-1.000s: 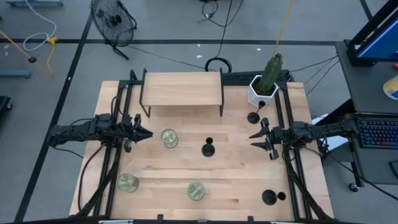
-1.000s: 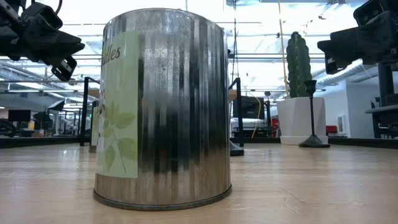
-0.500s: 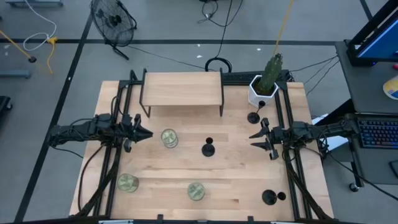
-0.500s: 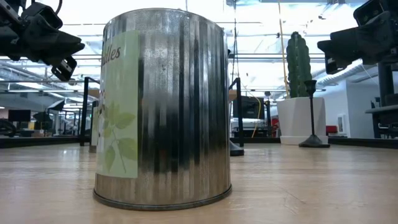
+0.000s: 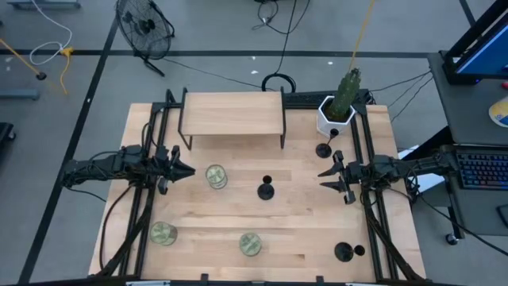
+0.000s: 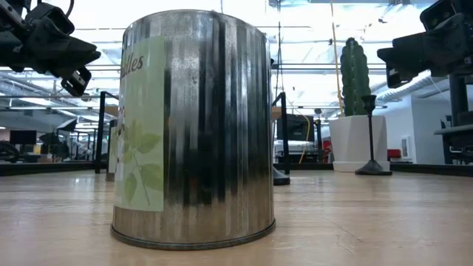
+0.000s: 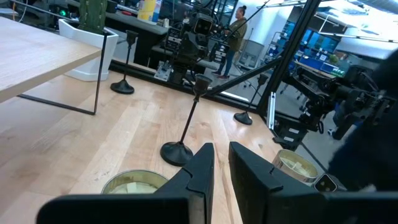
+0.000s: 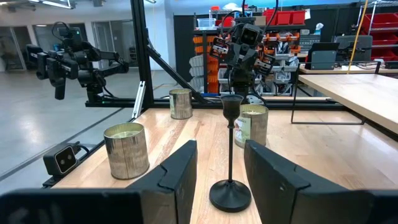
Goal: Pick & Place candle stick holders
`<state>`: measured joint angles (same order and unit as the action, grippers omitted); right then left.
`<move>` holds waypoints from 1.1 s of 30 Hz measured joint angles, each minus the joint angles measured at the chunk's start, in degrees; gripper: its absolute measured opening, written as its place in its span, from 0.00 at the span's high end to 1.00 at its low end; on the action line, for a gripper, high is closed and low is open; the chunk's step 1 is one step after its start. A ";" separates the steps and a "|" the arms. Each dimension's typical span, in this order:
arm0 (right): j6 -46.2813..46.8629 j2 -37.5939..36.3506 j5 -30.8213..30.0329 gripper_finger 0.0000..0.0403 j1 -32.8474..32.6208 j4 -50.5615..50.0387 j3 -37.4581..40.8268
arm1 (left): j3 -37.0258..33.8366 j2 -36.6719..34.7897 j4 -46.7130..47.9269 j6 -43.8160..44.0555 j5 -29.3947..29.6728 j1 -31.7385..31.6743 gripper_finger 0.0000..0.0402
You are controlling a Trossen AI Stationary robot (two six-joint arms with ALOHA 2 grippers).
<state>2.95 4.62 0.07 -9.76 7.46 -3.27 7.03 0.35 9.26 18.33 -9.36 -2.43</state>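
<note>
The left gripper (image 5: 189,171) hovers at the table's (image 5: 302,238) left edge with its fingers (image 7: 200,167) set to a narrow gap, holding nothing; the right gripper (image 5: 323,179) hovers at the right edge with its fingers (image 8: 180,168) moderately apart, also empty. Three black candle stick holders stand upright on the table: a centre holder (image 5: 266,189) between the grippers, a rear holder (image 5: 323,150) just beside the white cactus pot (image 5: 333,119), and a front-right holder (image 5: 344,253). Three greenish jars stand at positions (image 5: 215,176), (image 5: 163,233) and (image 5: 250,244); one wooden shelf (image 5: 232,114) occupies the rear.
</note>
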 joint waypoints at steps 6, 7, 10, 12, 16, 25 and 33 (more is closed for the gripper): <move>-0.01 0.00 -0.01 0.69 0.01 0.13 0.01 | 0.00 0.01 0.00 -0.01 0.00 0.00 0.87; -0.01 0.00 -0.01 0.69 0.00 0.11 0.00 | 0.00 0.01 0.00 0.01 0.01 0.00 0.87; 0.00 0.00 -0.01 0.69 0.02 0.19 0.01 | 0.00 0.01 0.00 0.00 0.00 0.00 0.87; -0.01 0.00 -0.01 0.69 0.01 0.18 0.02 | 0.00 0.01 0.00 0.00 0.00 0.01 0.87; -0.01 0.00 -0.01 0.69 0.02 0.17 0.01 | 0.00 0.01 0.00 -0.29 0.04 0.00 0.87; 0.01 0.00 -3.16 0.69 0.02 0.00 0.00 | 0.00 0.01 -0.11 -9.09 8.92 -0.01 0.87; -0.01 0.00 -6.31 0.69 0.02 -0.02 0.01 | 0.00 0.01 -1.13 -7.24 13.88 -0.01 0.87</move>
<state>2.94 4.62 -6.24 -9.74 7.44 -3.26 7.03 0.36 8.13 11.08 4.52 -2.44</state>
